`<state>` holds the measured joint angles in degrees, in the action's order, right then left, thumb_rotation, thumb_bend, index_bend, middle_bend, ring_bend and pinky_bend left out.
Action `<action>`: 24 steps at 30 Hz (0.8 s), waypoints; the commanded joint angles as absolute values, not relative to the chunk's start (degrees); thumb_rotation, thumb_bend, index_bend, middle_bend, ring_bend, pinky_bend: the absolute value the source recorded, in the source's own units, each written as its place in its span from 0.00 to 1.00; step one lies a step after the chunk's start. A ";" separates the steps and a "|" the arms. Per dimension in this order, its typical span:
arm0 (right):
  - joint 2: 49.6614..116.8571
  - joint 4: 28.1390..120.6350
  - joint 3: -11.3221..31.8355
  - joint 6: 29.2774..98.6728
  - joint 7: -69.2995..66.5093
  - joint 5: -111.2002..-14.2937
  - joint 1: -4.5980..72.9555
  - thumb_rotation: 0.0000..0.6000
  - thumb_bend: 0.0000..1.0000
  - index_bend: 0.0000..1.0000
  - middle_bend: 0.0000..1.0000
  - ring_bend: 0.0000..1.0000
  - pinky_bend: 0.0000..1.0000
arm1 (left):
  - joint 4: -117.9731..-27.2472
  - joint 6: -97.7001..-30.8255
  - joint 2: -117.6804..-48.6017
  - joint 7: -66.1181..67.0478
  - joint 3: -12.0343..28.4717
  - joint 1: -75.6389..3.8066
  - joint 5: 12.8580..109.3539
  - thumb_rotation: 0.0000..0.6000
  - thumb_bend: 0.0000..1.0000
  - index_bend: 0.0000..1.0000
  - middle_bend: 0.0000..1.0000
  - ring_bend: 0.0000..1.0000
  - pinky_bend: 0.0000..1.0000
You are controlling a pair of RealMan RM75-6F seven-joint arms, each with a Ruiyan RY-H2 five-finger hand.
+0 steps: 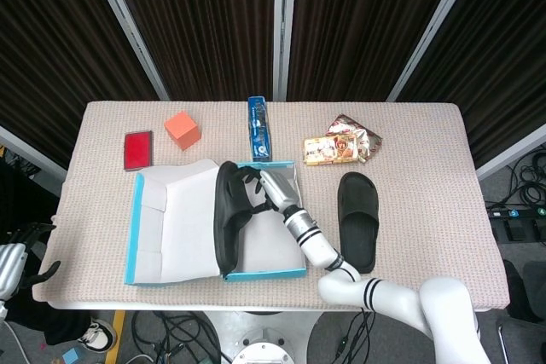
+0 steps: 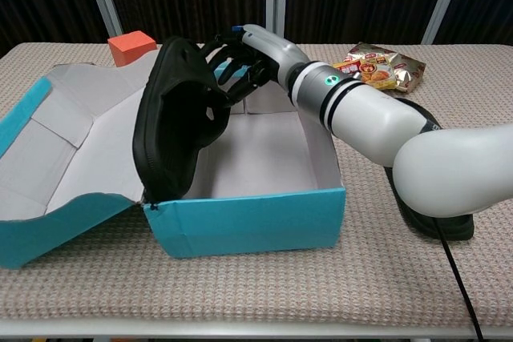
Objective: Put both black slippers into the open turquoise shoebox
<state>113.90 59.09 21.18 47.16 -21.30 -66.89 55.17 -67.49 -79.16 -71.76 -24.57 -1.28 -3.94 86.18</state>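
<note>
second slipper [image 2: 433,214] largely hidden behind right arm; left hand [image 1: 13,266] cut off by edge

Both my cameras see evenly and brightly lit scenes, the light soft and coming from above. On my desk [image 1: 426,134] the shadows are faint, short and close under things. The dark curtains behind stay nearly black. My right arm's white shell [image 2: 377,118] shows a mild sheen in the chest view. Focus is sharp throughout, with no motion blur.
</note>
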 commanded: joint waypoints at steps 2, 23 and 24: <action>113.25 59.21 20.69 46.62 -19.92 -67.00 54.95 1.00 0.16 0.65 0.54 0.34 0.50 | -67.54 -79.02 -71.72 -24.66 -1.27 -4.01 86.18 1.00 0.26 0.24 0.23 0.13 0.25; 112.10 60.14 19.62 42.73 -6.23 -63.46 56.81 1.00 0.16 0.64 0.54 0.34 0.50 | -67.02 -78.07 -71.91 -25.89 -1.50 -4.31 86.18 1.00 0.26 0.24 0.23 0.13 0.25; 112.13 60.19 19.68 42.52 -6.05 -63.38 56.95 1.00 0.17 0.64 0.54 0.34 0.50 | -66.96 -78.03 -71.95 -25.91 -1.50 -4.32 86.16 1.00 0.26 0.24 0.23 0.13 0.25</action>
